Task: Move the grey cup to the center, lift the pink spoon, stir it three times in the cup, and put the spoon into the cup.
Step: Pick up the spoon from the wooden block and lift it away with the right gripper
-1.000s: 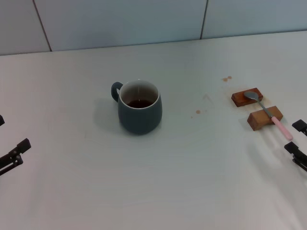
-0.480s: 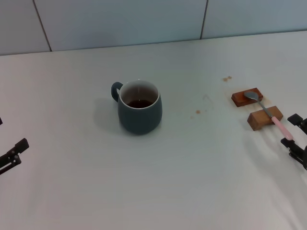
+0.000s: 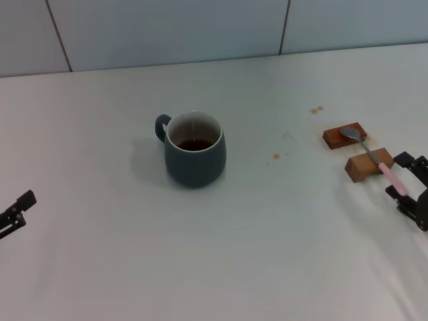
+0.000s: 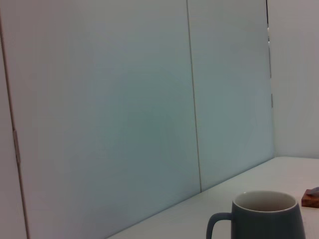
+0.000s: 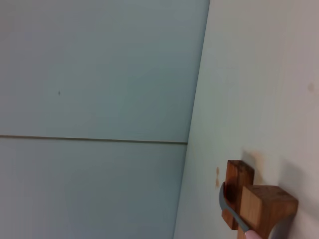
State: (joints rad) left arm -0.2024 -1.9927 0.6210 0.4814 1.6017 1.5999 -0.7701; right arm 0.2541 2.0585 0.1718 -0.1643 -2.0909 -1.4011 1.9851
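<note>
Grey cup (image 3: 194,151) sits upright near mid-desk (image 3: 267,254), handle at about 10 o'clock, dark liquid inside, so I judge the centering step done and the spoon next. Pink spoon (image 3: 376,158) lies at 3 o'clock from the cup, bridged across two wooden blocks (image 3: 357,151), which keeps its pink handle off the desk for pinching; my right pincer (image 3: 409,184) is at the handle tip, fingers spread either side and not gripping. Left pincer (image 3: 16,211) is parked at 8 o'clock near the desk edge, open.
</note>
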